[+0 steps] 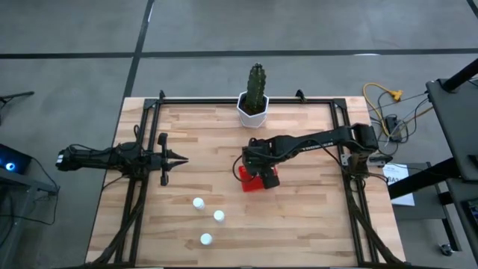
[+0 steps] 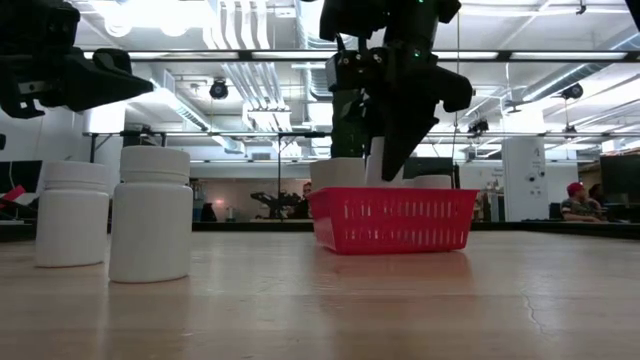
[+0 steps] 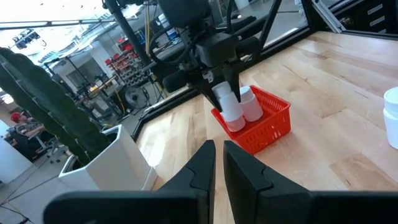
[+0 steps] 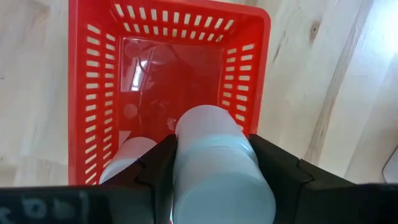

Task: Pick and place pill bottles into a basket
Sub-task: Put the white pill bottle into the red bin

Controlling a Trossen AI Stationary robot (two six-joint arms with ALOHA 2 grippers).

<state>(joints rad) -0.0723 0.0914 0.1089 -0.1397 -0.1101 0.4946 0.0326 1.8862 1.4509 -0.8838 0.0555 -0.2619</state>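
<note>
1. R gripper (image 1: 258, 170) clamped on one pill bottle (image 4: 214, 165), hanging directly over the red basket (image 1: 258, 181); bottle's lower end sits just above the basket floor in the wrist view.
2. Basket interior: one more bottle (image 3: 250, 104) already in, at the end nearest the gripper; far half of the floor bare.
3. Basket's mesh walls flank the held bottle closely on one long side only.
4. L gripper (image 1: 181, 158) fingers together, holding nothing, well apart from the basket, bare desk (image 1: 314, 217) between them.
5. Three loose bottles (image 1: 199, 202) stand on the desk nearer the L gripper than the R, spaced apart, towards the front edge.
6. Cactus pot (image 1: 253, 110) stands beyond the R gripper at the desk's far edge, clear of the basket.
</note>
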